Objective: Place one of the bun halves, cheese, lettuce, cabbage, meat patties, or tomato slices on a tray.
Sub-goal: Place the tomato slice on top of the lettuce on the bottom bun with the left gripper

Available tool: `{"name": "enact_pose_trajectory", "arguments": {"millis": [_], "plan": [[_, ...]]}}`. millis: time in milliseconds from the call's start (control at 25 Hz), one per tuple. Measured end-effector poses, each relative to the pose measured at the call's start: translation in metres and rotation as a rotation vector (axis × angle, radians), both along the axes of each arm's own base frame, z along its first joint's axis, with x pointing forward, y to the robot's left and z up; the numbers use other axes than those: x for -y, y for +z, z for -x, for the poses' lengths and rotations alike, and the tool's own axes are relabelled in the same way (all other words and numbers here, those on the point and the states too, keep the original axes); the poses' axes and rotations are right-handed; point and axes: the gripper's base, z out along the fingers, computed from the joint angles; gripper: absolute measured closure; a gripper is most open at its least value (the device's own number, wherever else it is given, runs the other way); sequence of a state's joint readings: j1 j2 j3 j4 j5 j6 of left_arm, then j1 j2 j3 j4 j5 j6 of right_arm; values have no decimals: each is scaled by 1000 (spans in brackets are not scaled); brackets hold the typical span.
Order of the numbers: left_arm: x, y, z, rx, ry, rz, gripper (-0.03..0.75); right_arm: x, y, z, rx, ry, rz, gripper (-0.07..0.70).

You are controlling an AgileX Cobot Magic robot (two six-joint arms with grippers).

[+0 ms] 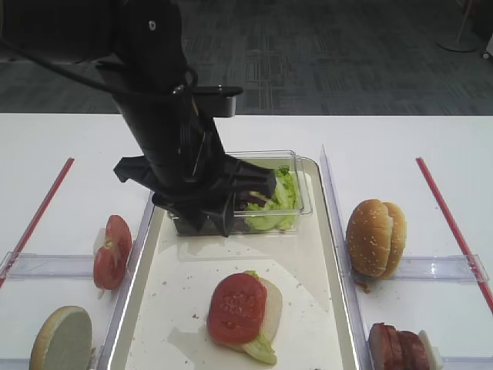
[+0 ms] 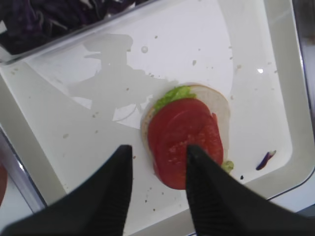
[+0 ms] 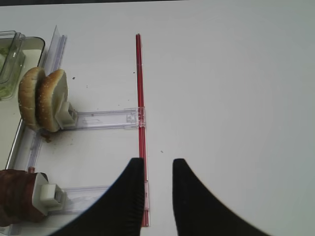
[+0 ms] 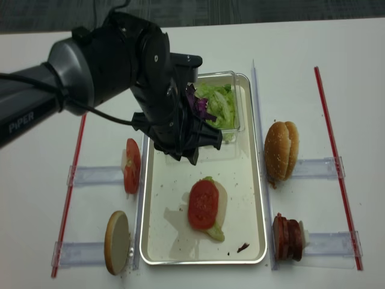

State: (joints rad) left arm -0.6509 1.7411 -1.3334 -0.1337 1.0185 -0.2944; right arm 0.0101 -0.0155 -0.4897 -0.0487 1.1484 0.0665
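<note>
Left gripper (image 2: 157,191): jaws apart, empty, above the tray (image 4: 252,198)
Right gripper (image 3: 156,191): jaws apart, empty; over bare table, red strip (image 3: 140,98) beneath
Tray: tomato slices (image 4: 203,203) on bun and lettuce (image 4: 215,231)
Around: tub (image 1: 296,181) of greens behind; buns (image 4: 281,150), meat (image 4: 287,236) right

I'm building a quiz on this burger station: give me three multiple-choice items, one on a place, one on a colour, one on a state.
1. Where does the sandwich stack lie?
A. in the tray
B. in the clear tub
C. on the table right of the tray

2. What colour is the stack's top layer?
A. green
B. red
C. purple

3. How is the left gripper?
A. shut on lettuce
B. shut on a bun
C. open, empty

Answers: 1 A, the bun half rests on the tray. 2 B, a tomato slice tops it. 3 C, the left gripper shows a gap with nothing held.
</note>
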Motion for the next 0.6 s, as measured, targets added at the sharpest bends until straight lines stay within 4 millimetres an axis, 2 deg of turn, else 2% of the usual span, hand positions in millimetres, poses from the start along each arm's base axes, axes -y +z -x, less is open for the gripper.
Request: {"name": "enact_pose_trajectory", "arguments": {"millis": [360, 600], "plan": [[2, 24, -4, 9, 41, -23, 412, 0, 0, 0, 0, 0, 0, 438], [7, 41, -5, 33, 58, -8, 404, 0, 0, 0, 0, 0, 0, 438]]}}
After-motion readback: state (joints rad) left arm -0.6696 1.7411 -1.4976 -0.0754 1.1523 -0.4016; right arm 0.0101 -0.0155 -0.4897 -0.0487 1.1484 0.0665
